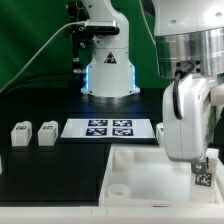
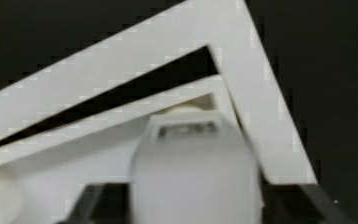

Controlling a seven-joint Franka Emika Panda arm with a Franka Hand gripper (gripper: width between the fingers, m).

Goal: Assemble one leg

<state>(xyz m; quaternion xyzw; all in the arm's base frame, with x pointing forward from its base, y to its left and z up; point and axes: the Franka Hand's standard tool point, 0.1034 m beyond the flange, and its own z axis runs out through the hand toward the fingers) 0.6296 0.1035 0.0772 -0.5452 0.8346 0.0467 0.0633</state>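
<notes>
My gripper [image 1: 202, 176] hangs at the exterior view's right, over the big white tray-like part [image 1: 130, 172], and is opening around a leg [image 1: 203, 180], a small white block with a marker tag. In the wrist view the leg [image 2: 194, 160] stands upright between the dark fingers [image 2: 101, 205], with its tagged end toward a corner of the tray-like part [image 2: 247, 90]. I cannot tell whether the leg touches the part. Two more legs [image 1: 20, 134] [image 1: 47, 133] stand side by side on the black table at the exterior view's left.
The marker board [image 1: 110, 128] lies flat on the table in the middle, behind the tray-like part. The arm's white base [image 1: 108, 60] stands at the back centre. A cable runs at the back left.
</notes>
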